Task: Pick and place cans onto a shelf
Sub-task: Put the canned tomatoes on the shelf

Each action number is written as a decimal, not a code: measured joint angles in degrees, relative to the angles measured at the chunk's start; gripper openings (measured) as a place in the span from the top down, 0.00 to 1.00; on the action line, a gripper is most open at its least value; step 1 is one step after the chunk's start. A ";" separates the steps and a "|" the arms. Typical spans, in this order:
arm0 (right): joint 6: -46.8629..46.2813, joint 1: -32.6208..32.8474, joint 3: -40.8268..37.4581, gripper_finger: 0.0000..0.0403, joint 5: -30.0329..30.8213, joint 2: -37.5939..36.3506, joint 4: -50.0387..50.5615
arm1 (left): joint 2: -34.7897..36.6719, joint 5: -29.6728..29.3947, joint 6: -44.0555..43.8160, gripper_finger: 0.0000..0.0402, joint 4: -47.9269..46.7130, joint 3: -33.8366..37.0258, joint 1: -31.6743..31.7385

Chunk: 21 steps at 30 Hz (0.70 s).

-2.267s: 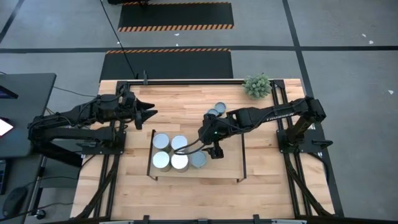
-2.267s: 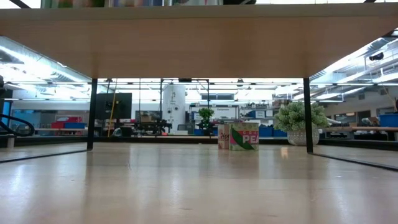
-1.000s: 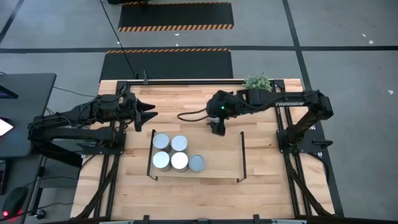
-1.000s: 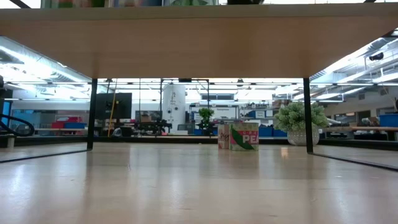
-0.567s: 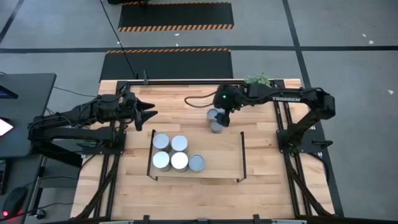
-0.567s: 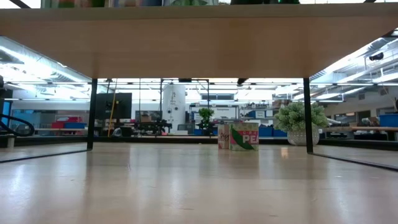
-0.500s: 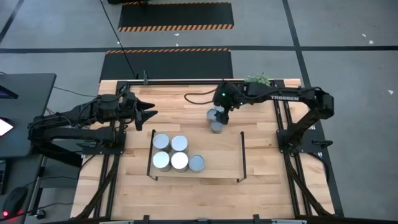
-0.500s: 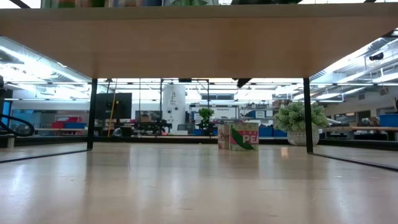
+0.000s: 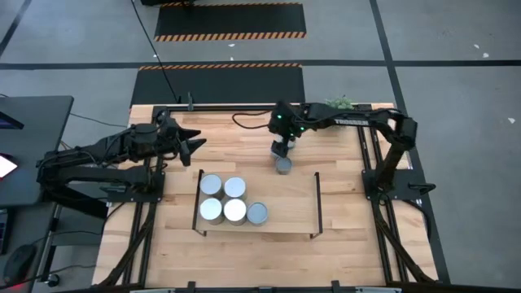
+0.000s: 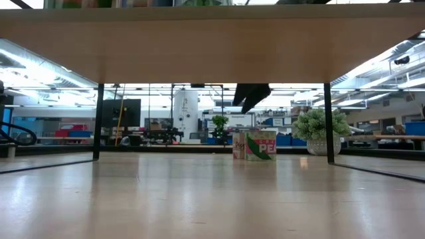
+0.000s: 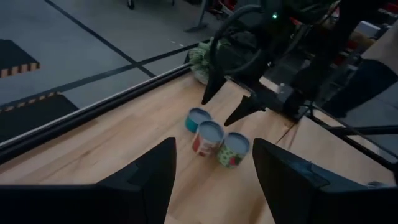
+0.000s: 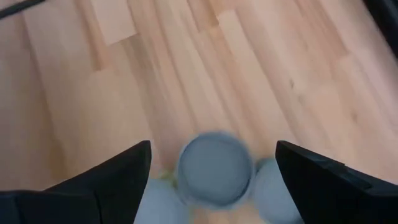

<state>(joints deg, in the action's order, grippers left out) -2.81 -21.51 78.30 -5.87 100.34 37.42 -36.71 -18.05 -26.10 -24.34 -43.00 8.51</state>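
Note:
Five cans stand on the light-wood shelf point(image 9: 286, 203): four whitish ones point(image 9: 223, 198) in a square and a bluish one point(image 9: 257, 213) beside them. Three more cans point(image 11: 214, 135) stand on their bases on the tabletop behind the shelf; they also show in the low view point(image 10: 254, 145). My right gripper point(image 9: 282, 148) hangs open above these, pointing down. In its wrist view its fingers point(image 12: 124, 177) stand on either side of a bluish-topped can point(image 12: 214, 167) without touching it. My left gripper point(image 9: 194, 145) waits open at the table's left.
A small green plant point(image 9: 340, 102) stands at the table's far right corner, close to my right arm. The shelf's black rails point(image 9: 317, 203) rise at its two short sides. Bare shelf board lies right of the bluish can.
My right gripper has gone a little toward the table's far edge, over the cans behind the shelf. It has tipped to point down and come down, so its fingertips now show below the shelf board in the low view.

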 joint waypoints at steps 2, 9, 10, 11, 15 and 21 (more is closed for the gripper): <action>3.08 -0.10 2.81 0.11 0.84 2.59 0.50 | -0.13 -0.17 0.98 0.45 -0.11 0.00 0.00; 7.23 -0.73 11.98 0.02 -0.30 12.20 7.65 | -0.56 -0.01 2.33 0.45 0.02 0.00 0.00; 7.49 -0.80 13.26 0.01 -0.20 13.35 9.19 | -0.55 0.34 2.33 0.45 0.02 0.00 0.00; 7.77 -0.82 14.44 0.02 0.28 14.54 10.82 | -0.58 0.62 2.33 0.45 0.02 0.00 0.00; 9.30 -0.69 16.95 0.01 0.56 18.26 14.17 | -0.57 1.31 2.33 0.45 0.09 0.00 0.00; 9.25 -0.75 17.05 0.01 0.38 19.73 17.71 | -0.56 1.32 2.31 0.45 0.09 0.00 0.00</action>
<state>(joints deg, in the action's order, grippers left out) 6.44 -22.26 95.35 -5.49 120.07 55.13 -37.27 -16.73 -23.79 -24.25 -43.00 8.51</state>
